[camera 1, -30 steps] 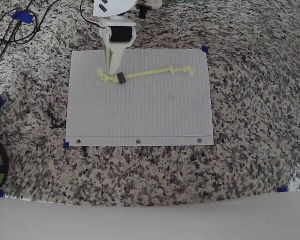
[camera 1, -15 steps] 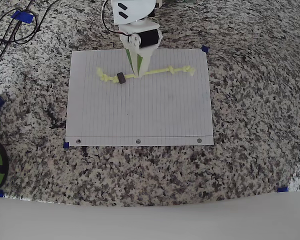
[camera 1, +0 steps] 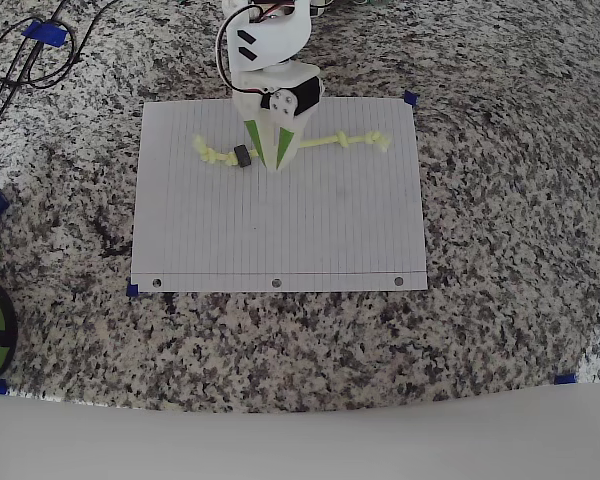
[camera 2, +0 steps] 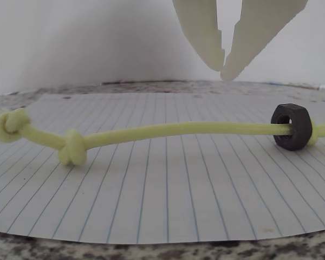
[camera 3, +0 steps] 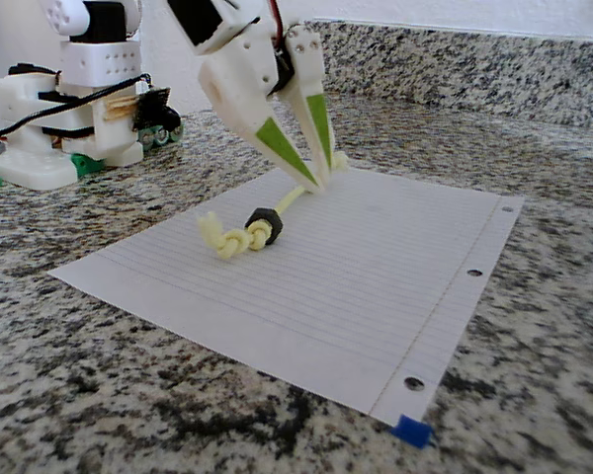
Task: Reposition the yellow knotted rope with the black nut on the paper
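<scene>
In the overhead view, a black cable loop (camera 1: 25, 55) lies at the far upper left of the speckled granite table (camera 1: 510, 250), beside a bit of blue tape (camera 1: 44, 32). The paper (camera 1: 280, 230), a white lined sheet with three punched holes along its lower edge, fills the middle of the frame, with blue tape at its corners. Across its upper part runs the yellow knotted rope (camera 1: 330, 141), one knotted end at upper left of the sheet and the other toward upper right. The black nut (camera 1: 242, 155) sits on the cord close to the left knot. Just right of the nut, the white-and-green gripper (camera 1: 273, 165) points down over the cord's middle stretch.

In the wrist view the rope (camera 2: 168, 130) lies flat on the ruled lines, knots at left, the nut (camera 2: 292, 126) at right. The gripper (camera 2: 223, 64) hangs above the cord with its tips nearly together, a narrow gap between them, grasping nothing.

In the fixed view the gripper's tips (camera 3: 319, 183) come down right by the cord, beyond the nut (camera 3: 262, 226); I can't tell if they touch it.
</scene>
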